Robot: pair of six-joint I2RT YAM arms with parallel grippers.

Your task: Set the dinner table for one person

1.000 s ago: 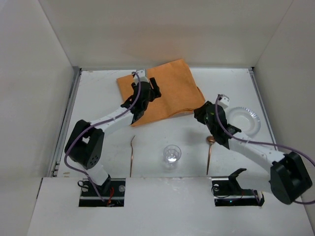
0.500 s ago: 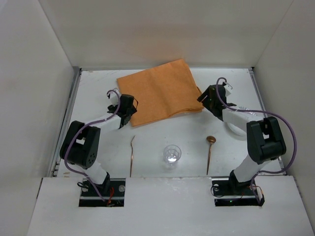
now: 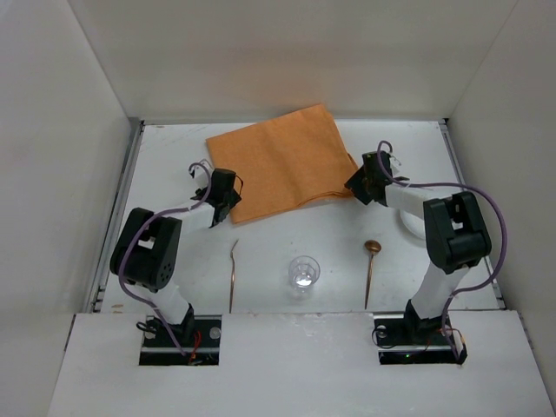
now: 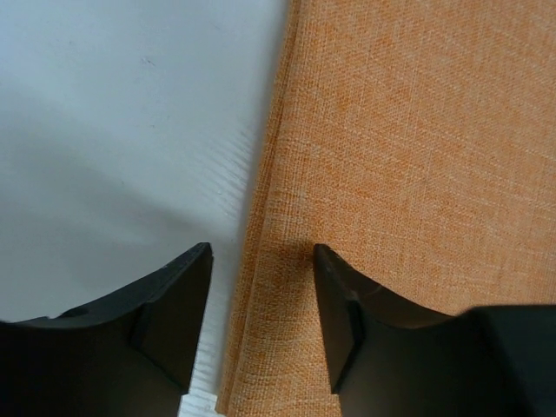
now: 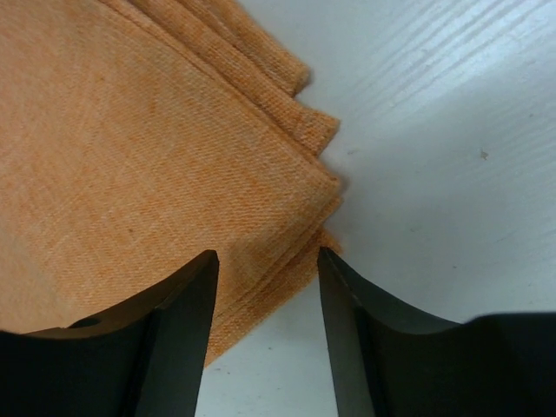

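– Change over the last second?
– Pulled back on the left only. Left tool (image 3: 228, 207) off the middle of the orange cloth (image 3: 282, 161), now down at its near-left corner. Right tool (image 3: 358, 182) lowered at the cloth's right corner, arm folded up tight.
– Gripping anything?
– Nothing. Left fingers half open, straddling the cloth's left edge, one over weave, one over bare table (image 3: 174, 165). Right fingers likewise apart, set either side of the stacked folds at the corner. No pinch yet on either side.
– And the table itself?
– Flat and white under everything. Cloth askew at the far middle. Glass (image 3: 303, 271) near the middle; thin utensil (image 3: 233, 274) to its left, spoon (image 3: 370, 271) to its right; plate (image 3: 408, 228) at the right, mostly hidden behind the right arm.
– Meaning for the setting?
– Probably a two-handed take of the cloth, one corner each, to square it up and bring it nearer. Place setting hardly begun: nothing on the cloth so far.
– Risk?
– Catching only the top layer of the folds on the right, perhaps.
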